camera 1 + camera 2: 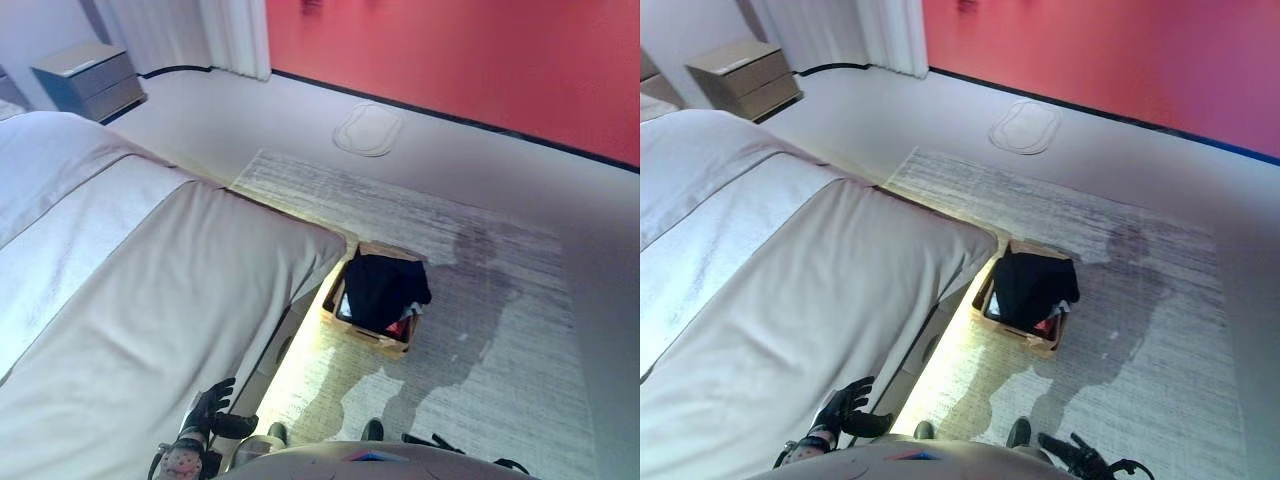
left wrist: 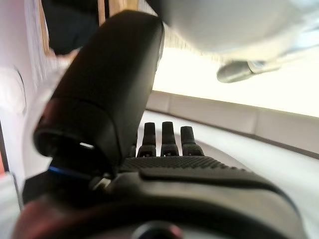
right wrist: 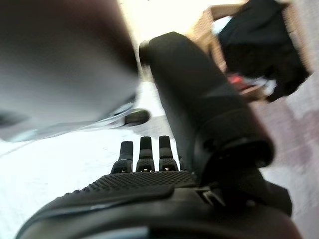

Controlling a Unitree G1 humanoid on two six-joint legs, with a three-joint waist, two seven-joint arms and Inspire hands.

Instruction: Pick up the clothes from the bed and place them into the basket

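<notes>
The left hand point(image 1: 208, 408) hangs low beside the bed's point(image 1: 150, 300) near edge, fingers point(image 2: 163, 133) straight and spread, thumb standing out, nothing in them. The right hand point(image 1: 1072, 455) shows at the bottom edge of the right eye view over the rug point(image 1: 470, 300); its own wrist view shows the fingers point(image 3: 141, 149) extended in a row, relaxed and empty.

The clothes point(image 1: 382, 285), a dark garment heaped over something red, already lie in the basket point(image 1: 385, 343), which stands on the rug just beside the bed's corner. The right wrist view looks along the thumb to that same basket and dark heap; the left wrist view catches only a sliver of them past its thumb, plus the bed's pale side panel. The eye views show the bed's top, covered by a smooth beige cover.

Open floor lies beyond the rug toward the red wall point(image 1: 470, 60), with a nightstand point(image 1: 90, 78) and white curtain point(image 1: 235, 35) far off.
</notes>
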